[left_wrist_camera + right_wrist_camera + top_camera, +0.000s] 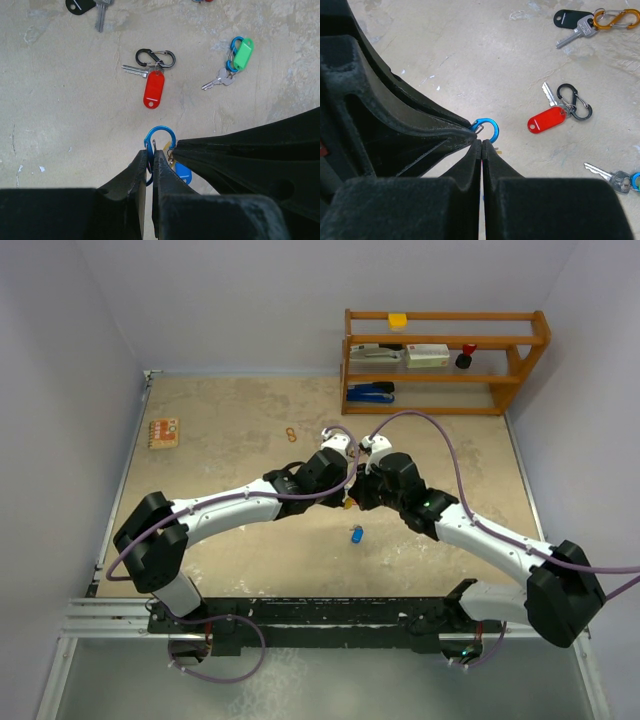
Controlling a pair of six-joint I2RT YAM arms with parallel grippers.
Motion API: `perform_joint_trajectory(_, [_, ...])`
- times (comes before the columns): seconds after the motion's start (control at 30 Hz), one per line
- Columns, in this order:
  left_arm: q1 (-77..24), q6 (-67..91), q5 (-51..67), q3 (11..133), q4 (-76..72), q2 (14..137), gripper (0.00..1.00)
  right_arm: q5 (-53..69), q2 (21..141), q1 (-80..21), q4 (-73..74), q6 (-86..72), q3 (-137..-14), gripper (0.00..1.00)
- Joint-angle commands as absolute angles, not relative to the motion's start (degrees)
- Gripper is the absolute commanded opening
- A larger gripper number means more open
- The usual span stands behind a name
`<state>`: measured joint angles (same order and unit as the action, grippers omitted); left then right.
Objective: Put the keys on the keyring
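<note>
Beige and mottled, the table [230, 450] is the biggest thing here, with a wooden shelf [445, 315] at its far edge, well away from the work. Both arms reach to the middle and meet tip to tip. I think this is because one must keep the ring steady while the other brings a key to it.

The left gripper [151, 156] is closed tight on the lower part of a blue carabiner [160, 137], so the upper loop and the gate stand free above the fingers. The right gripper [482, 146] is closed too, its tips just under that loop. What it pinches is hidden, though a blue tag [183, 176] and a bit of yellow show beside it.

The other keys lie apart on the table: a red-tagged key [153, 90], a green-tagged key [243, 52] and a black-tagged key [567, 18]. Each hangs on its own clip, so they seem finished and set aside.
</note>
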<state>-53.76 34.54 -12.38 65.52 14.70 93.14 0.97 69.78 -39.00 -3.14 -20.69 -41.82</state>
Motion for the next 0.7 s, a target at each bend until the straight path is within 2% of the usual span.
perform_joint_trajectory(0.0, [-54.20, 32.96, -12.92, 68.20, 13.58, 92.86, 0.00, 0.18, 69.70, -39.37, -4.31, -19.79, -42.67, 0.00])
perform_joint_trajectory(0.67, [-55.11, 32.87, -13.19, 67.76, 14.39, 91.60, 0.00, -0.88, 69.64, -39.37, -4.48, -19.84, -42.09, 0.00])
